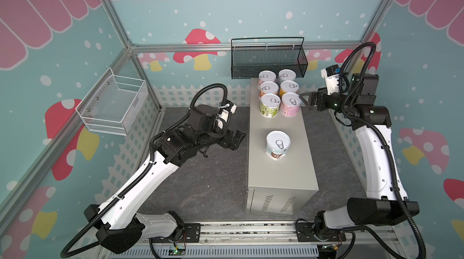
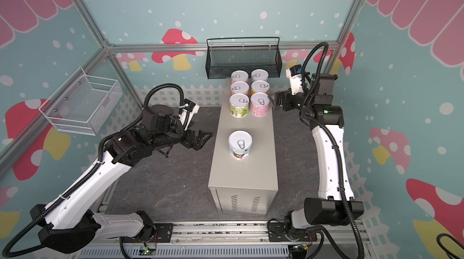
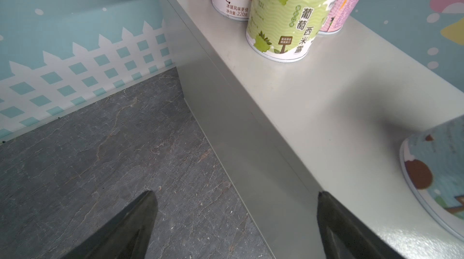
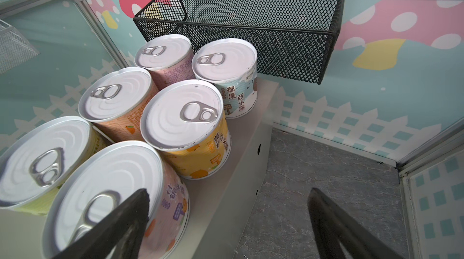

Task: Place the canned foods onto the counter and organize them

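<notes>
On the counter point(image 1: 281, 175), a lone can point(image 1: 278, 144) outside right-wrist view

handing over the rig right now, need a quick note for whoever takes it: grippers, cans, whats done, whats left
Left gripper: open, empty, beside the counter, level with the white-blue can.
Right gripper: open, empty, next to the pink can.
Cans: six cans upright in a two-by-three block at the counter's far end; the white-blue can stands alone mid-counter.
Done: all seven are on the counter.
Left: probably move the lone can up to the block.
</notes>
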`<state>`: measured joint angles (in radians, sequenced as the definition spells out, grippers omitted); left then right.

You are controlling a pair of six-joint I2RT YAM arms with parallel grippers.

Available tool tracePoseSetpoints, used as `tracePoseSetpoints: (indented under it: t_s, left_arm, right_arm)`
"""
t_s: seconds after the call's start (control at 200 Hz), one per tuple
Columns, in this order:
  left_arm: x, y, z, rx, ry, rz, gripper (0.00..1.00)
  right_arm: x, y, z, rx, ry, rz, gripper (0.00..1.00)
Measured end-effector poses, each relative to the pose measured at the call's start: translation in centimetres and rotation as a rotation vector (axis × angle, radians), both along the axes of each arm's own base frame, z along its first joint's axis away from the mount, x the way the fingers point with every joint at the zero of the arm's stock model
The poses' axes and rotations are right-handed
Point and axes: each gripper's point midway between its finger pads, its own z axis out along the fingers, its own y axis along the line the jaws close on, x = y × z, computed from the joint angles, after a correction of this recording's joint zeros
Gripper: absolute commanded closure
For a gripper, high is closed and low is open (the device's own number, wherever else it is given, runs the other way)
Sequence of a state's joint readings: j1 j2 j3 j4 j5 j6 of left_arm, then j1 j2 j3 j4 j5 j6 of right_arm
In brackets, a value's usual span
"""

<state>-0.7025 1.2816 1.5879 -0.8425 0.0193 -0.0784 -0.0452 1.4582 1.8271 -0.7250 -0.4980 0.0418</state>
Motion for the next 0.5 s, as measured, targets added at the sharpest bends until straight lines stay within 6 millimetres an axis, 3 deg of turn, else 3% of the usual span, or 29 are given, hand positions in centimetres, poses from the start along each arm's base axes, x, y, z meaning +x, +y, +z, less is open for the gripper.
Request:
tracePoseSetpoints:
  t_s: [0.495]
  left_arm:
    - [0.02,-0.03,0.06,-0.002,-0.002,-0.001,0.01]
  right_arm:
    - [0.06,-0.24,0.06,-0.011,-0.004,-0.018,0.01]
